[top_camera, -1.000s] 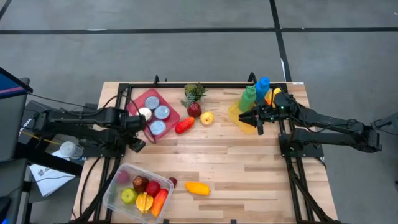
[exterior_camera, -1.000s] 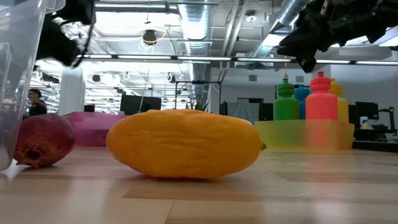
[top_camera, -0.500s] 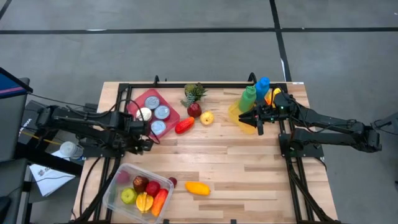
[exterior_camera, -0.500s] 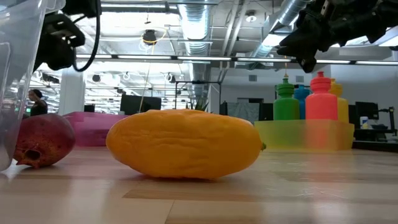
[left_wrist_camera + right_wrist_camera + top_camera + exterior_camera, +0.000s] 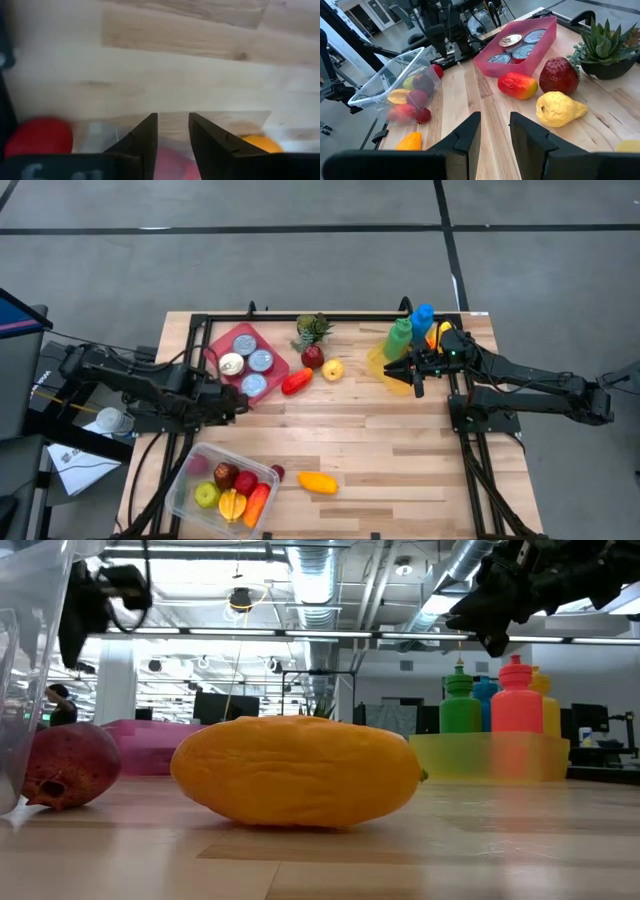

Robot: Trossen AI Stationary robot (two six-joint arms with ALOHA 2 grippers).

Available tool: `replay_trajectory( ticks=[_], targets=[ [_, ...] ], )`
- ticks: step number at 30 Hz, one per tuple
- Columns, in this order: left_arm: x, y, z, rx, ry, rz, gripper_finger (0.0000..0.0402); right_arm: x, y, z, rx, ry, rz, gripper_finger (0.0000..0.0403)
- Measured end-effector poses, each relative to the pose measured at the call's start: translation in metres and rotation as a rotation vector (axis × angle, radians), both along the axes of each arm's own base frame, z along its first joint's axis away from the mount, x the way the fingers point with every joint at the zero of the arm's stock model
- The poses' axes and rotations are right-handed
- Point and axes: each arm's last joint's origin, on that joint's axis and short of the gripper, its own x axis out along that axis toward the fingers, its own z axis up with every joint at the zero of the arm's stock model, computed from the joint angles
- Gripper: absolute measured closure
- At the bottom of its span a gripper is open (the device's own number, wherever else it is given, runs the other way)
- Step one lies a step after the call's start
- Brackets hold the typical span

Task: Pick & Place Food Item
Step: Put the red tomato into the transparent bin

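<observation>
Wooden table point(image 5: 380, 440), workshop ceiling behind. Left gripper point(image 5: 238, 405) hung just past the clear container point(image 5: 190, 480) of fruit, fingers point(image 5: 145, 140) slightly apart, empty. Orange food item point(image 5: 317, 481) lay well off from it, beside the container. Right gripper point(image 5: 408, 370) waited over the yellow bottle tray point(image 5: 378, 365), fingers point(image 5: 465, 137) narrowly apart.

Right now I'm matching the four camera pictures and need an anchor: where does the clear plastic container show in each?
High view: clear plastic container, near the front-left corner.
Low view: its wall at the far left edge.
Left wrist view: faintly, along the bottom edge.
Right wrist view: on the left.
Shared landmark: the pink tray of cans.
</observation>
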Motion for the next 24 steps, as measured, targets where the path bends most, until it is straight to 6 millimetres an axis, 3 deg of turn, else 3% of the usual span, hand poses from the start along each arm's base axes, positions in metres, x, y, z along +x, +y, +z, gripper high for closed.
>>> replay_trajectory(
  ticks=[8, 14, 24],
  targets=[
    [-0.016, -0.019, 0.017, 0.006, 0.109, 0.149, 0.0298, 0.000, 0.000, 0.000, -0.013, 0.002, 0.005, 0.0305],
    [-0.019, -0.037, 0.011, -0.002, 0.191, 0.202, 0.0298, 0.000, 0.000, -0.001, -0.013, 0.009, 0.006, 0.0305],
    [-0.022, -0.040, 0.000, 0.017, 0.433, 0.170, 0.0298, -0.001, 0.000, -0.002, -0.015, 0.023, 0.008, 0.0305]
  ],
)
